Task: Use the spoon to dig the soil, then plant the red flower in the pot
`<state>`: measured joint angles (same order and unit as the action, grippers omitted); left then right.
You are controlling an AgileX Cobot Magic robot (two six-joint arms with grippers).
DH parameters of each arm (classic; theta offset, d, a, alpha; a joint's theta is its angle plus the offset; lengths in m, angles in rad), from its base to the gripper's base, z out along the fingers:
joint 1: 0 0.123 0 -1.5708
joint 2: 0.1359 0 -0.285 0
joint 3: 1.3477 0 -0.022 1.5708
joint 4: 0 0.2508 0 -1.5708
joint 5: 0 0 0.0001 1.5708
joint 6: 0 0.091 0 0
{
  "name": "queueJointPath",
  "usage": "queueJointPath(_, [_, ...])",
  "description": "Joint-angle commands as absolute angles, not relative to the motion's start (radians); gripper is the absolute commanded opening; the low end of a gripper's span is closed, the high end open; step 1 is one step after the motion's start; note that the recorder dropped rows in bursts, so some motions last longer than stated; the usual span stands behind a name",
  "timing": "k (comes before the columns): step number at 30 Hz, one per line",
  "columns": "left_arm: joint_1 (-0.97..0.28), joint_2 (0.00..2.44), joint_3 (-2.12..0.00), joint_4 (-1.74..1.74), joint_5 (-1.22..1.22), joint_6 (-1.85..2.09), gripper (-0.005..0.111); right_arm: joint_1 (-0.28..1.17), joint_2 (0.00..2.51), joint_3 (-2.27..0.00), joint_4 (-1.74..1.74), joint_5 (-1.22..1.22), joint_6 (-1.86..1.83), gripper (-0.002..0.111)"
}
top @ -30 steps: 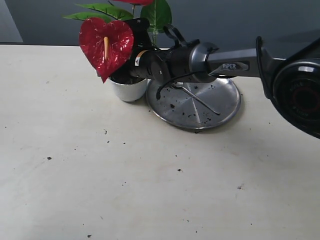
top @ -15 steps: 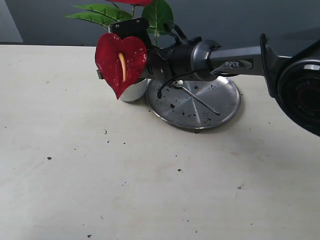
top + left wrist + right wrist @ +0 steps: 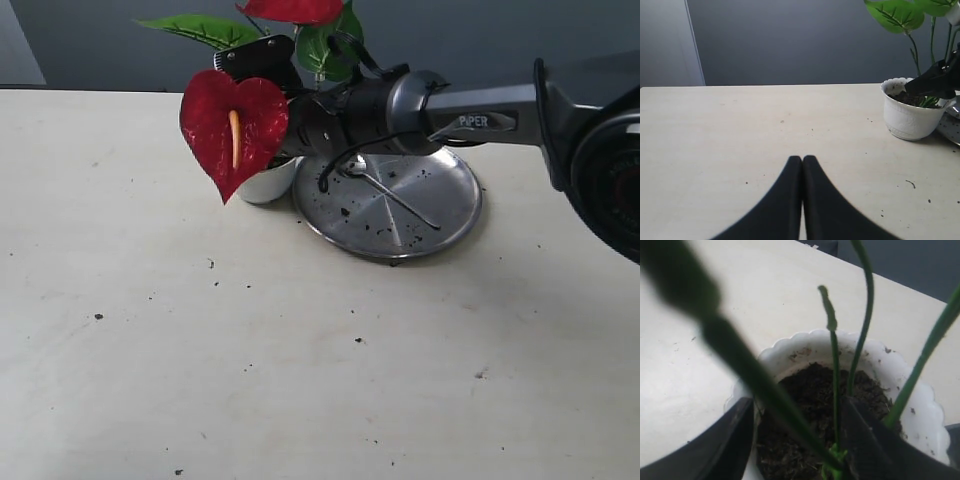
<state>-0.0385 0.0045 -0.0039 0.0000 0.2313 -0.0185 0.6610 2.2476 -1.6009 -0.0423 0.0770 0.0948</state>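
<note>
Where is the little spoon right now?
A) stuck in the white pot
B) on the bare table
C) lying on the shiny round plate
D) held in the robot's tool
C: the spoon lies flat on the plate, among a few dark crumbs, with nothing holding it.

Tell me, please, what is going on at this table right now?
The right gripper hangs over the white pot, jaws open on either side of the stems of the red flower, which stand in the soil. The flower looks planted, with nothing gripping it. The spoon lies on the steel plate beside the pot. The left gripper is shut, off to the side over the table.
</note>
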Motion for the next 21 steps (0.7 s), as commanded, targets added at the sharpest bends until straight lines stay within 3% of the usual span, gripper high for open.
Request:
queueJointPath(1, [-0.043, 0.000, 0.000, -0.007, 0.232, -0.019, 0.001, 0.657, 2.236, -1.581, -0.069, 0.174, 0.103, 0.052])
queueJointPath(21, [-0.043, 0.000, 0.000, -0.007, 0.232, -0.019, 0.001, 0.657, 2.226, -1.581, -0.080, 0.027, 0.102, 0.051])
